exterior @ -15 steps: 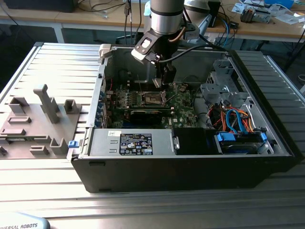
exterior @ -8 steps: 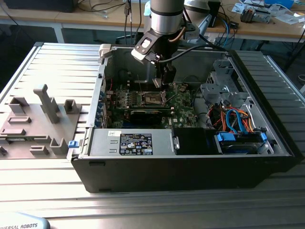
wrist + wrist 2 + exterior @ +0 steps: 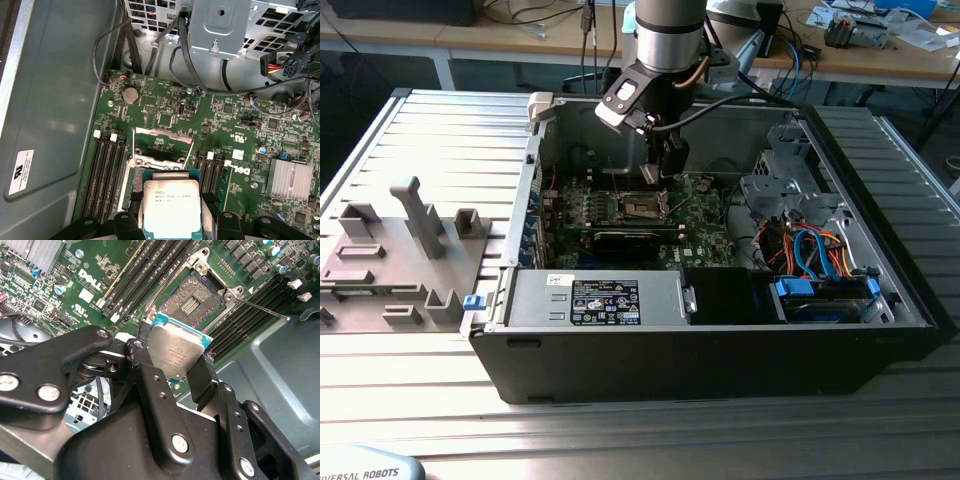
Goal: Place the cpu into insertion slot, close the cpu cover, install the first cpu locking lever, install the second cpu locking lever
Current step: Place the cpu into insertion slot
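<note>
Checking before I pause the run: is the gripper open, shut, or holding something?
Gripper: shut on the chip, near the uncovered socket.

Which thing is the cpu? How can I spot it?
Look inside the open black computer case, at the green circuit board at its bottom. Above it the gripper pinches the cpu: a small flat square with a silvery top, shinier than the long black slots nearby.

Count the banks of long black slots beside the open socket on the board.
2. One bank lies on one side of the insertion slot, the other bank on the opposite side; the held cpu may hide more.
</note>
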